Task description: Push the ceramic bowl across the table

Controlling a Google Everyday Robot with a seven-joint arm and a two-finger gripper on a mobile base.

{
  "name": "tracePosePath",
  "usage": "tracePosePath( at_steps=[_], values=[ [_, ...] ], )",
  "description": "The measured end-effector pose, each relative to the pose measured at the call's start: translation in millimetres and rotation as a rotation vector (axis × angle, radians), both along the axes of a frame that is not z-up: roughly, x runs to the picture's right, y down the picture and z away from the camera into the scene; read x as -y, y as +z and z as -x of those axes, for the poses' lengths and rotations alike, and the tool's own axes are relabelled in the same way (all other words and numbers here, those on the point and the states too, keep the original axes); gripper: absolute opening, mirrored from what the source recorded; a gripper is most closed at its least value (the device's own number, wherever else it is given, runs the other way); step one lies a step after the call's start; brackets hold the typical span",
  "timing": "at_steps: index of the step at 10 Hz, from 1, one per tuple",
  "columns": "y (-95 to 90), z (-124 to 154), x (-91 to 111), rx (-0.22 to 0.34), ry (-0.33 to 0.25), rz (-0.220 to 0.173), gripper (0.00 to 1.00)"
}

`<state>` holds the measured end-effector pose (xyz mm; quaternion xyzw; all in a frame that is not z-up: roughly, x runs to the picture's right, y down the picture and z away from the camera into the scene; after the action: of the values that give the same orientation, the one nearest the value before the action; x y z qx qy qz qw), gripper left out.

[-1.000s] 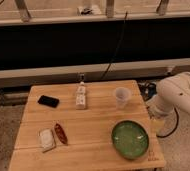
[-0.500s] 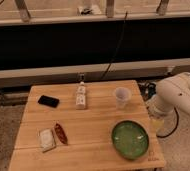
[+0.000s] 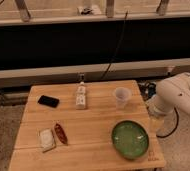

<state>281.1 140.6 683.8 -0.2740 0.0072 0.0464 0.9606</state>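
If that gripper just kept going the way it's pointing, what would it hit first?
The gripper, right of the ceramic bowl, points down near the table edge; probably the table top, though depth is unclear.

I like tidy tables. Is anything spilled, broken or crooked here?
Nothing looks spilled or broken. The ceramic bowl sits upright near the front right corner of the table, close to the edge. The plastic cup stands upright. The gripper hangs over the table's right side, beside the bowl.

At the right edge of the counter [image 3: 93,117]: the gripper [image 3: 158,122]. Plastic cup [image 3: 121,96] near it; white bottle [image 3: 81,97], black phone [image 3: 48,101] farther left — red packet [image 3: 61,133], white packet [image 3: 46,139] farthest.
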Motion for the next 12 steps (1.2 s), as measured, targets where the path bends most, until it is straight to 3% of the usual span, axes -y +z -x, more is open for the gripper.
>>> tracePosePath(
  at_steps=[12],
  values=[
    [3.7,1.4,2.3,0.000,0.034,-0.023,0.80]
  ],
)
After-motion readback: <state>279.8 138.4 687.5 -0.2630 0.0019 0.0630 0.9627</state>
